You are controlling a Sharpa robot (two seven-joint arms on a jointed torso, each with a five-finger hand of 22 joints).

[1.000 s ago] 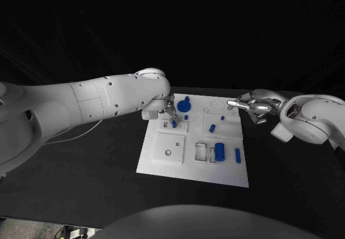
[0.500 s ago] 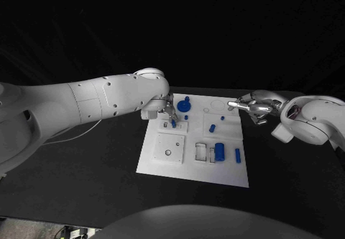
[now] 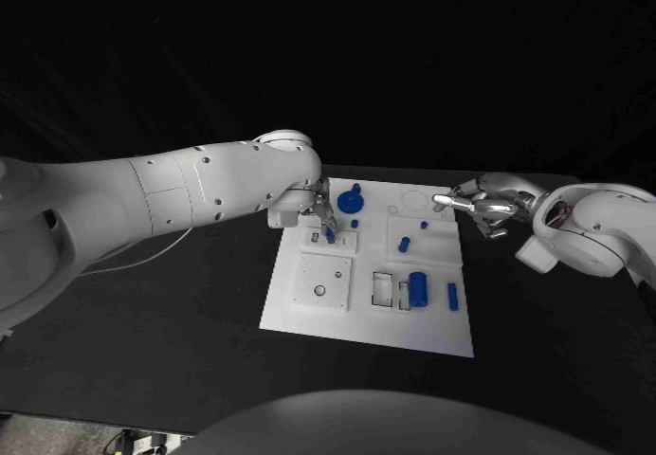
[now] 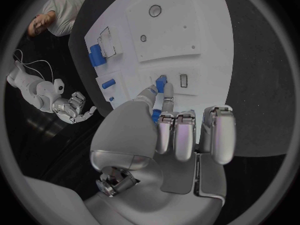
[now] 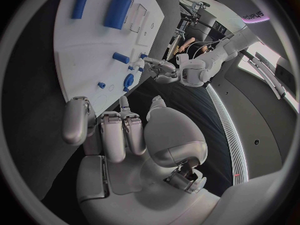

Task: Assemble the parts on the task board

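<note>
Blue, small and peg-shaped, the plastic part (image 3: 330, 232) stands near the middle of the left side of the white rectangular task board (image 3: 369, 332), pinched by the fingers (image 4: 166, 96) of the silver left hand (image 3: 313, 210). The silver right hand (image 3: 479, 207) hovers beside the board's far-right edge over the black worktop (image 3: 178, 322), fingers loosely curled, holding nothing.

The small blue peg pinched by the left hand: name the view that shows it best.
Left wrist view: the small blue peg sits between the left hand's fingertips over the white task board. Head view shows it tiny; right wrist view, distant and unclear.

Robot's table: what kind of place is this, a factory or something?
Probably a robot lab or test room. A white task board with small blue parts lies on a black table, worked by the left hand.
</note>
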